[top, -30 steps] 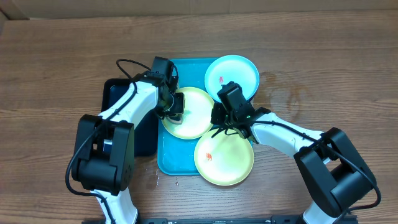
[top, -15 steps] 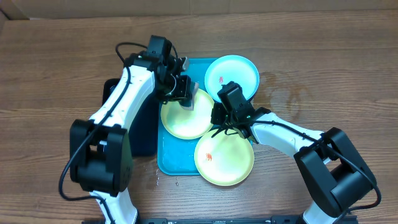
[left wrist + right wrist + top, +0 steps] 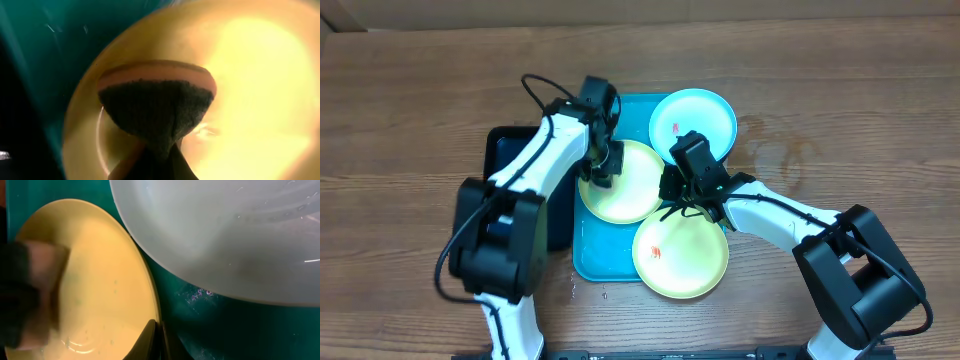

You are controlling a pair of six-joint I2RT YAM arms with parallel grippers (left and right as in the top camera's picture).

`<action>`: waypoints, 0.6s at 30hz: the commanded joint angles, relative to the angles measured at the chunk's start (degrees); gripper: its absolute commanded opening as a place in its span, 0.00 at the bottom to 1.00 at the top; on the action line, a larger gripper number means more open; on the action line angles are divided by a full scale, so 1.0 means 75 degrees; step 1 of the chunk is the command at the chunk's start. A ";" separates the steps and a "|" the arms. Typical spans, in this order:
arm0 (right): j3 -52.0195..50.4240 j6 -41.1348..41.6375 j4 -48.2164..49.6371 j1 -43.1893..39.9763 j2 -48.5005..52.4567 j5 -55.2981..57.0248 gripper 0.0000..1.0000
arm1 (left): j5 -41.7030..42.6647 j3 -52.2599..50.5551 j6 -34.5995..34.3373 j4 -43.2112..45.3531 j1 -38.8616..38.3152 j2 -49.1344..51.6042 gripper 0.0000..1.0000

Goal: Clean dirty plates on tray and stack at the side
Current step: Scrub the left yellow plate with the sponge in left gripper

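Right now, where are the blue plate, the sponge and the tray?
blue plate [image 3: 693, 120]: overhead view, its middle.
sponge [image 3: 155, 107]: left wrist view, its dark scrubby side.
tray [image 3: 598, 255]: overhead view, bare near-left corner.

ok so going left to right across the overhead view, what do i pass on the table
black tray → far yellow plate → light blue plate; the near yellow plate overlaps both of those plates, so it's left out
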 commanded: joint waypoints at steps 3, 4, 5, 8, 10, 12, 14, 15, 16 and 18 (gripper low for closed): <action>-0.0003 0.0006 0.0029 0.0032 -0.0009 -0.0009 0.04 | 0.1402 -0.0108 -0.0012 0.0009 -0.0012 0.0804 0.04; -0.0003 0.0006 0.0029 0.0032 -0.0009 -0.0009 0.04 | 0.1918 -0.0108 0.0152 0.0012 -0.0012 0.0851 0.04; -0.0003 0.0006 0.0026 0.0032 -0.0009 -0.0012 0.04 | 0.2363 -0.0105 0.0341 0.0009 -0.0009 0.0851 0.04; -0.0003 0.0003 0.0023 0.0032 -0.0009 -0.0064 0.04 | 0.3162 0.0096 0.0522 -0.0221 0.0096 0.0685 0.04; -0.0003 0.0003 0.0017 0.0032 -0.0009 -0.0064 0.04 | 0.3497 0.0376 0.0522 -0.0417 0.0221 0.0458 0.04; -0.0003 0.0003 0.0009 0.0032 -0.0009 -0.0064 0.04 | 0.3698 0.0632 0.0516 -0.0522 0.0309 0.0079 0.04; -0.0003 0.0003 0.0009 0.0032 -0.0009 -0.0064 0.04 | 0.3535 0.0831 0.0516 -0.0595 0.0326 -0.0350 0.04; -0.0003 0.0003 0.0009 0.0032 -0.0009 -0.0064 0.04 | 0.3299 0.0906 0.0490 -0.0595 0.0323 -0.0595 0.04; -0.0003 0.0006 0.0009 0.0032 -0.0009 -0.0064 0.04 | 0.2955 0.0938 0.0391 -0.0586 0.0321 -0.0828 0.04; -0.0003 0.0006 0.0009 0.0032 -0.0009 -0.0096 0.04 | 0.2136 0.0947 0.0131 -0.0592 0.0274 -0.1218 0.04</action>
